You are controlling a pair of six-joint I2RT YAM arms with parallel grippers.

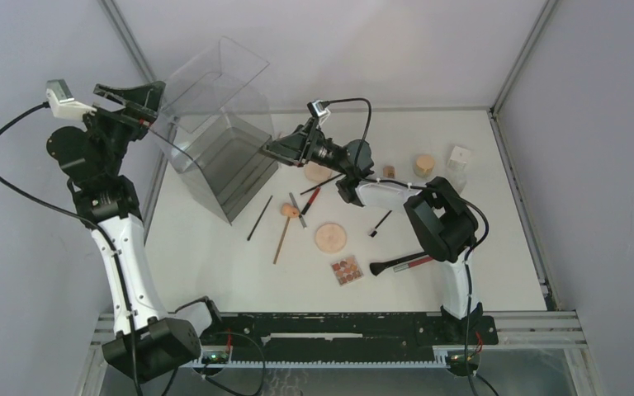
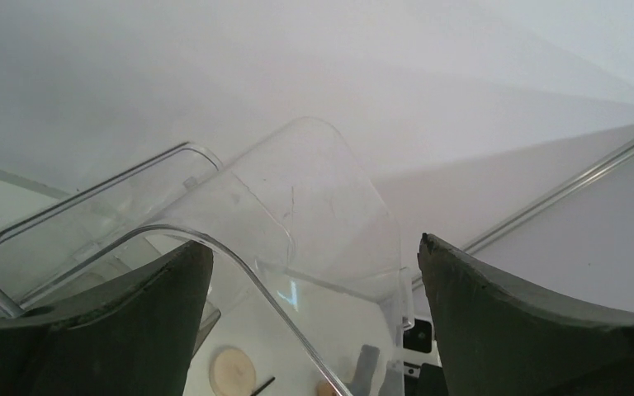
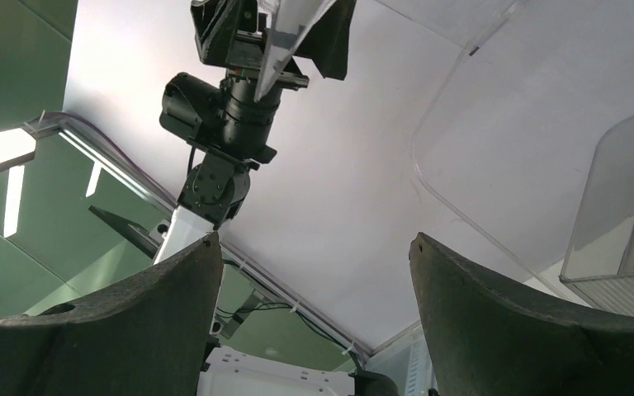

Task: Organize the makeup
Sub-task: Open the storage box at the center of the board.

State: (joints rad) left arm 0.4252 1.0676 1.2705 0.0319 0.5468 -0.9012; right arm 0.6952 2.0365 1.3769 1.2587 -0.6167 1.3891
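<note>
The makeup lies loose on the white table: a peach powder disc (image 1: 330, 238), a square palette (image 1: 347, 270), a thin black brush (image 1: 259, 218), a brown pencil (image 1: 281, 240), a beige sponge (image 1: 288, 211), a red pencil (image 1: 311, 200) and a tan jar (image 1: 423, 166). The clear organizer (image 1: 215, 140) stands upright at the back left. My left gripper (image 1: 149, 99) is open, and the organizer's rim (image 2: 215, 239) runs between its spread fingers. At the organizer's right edge my right gripper (image 1: 271, 148) is open with nothing between its fingers (image 3: 173, 313).
A small black brush (image 1: 380, 223) and a black and red brush (image 1: 400, 264) lie near the right arm's base. A white bottle (image 1: 458, 161) and a small brown item (image 1: 389, 172) stand at the back right. A second disc (image 1: 318, 173) is partly hidden under the right arm.
</note>
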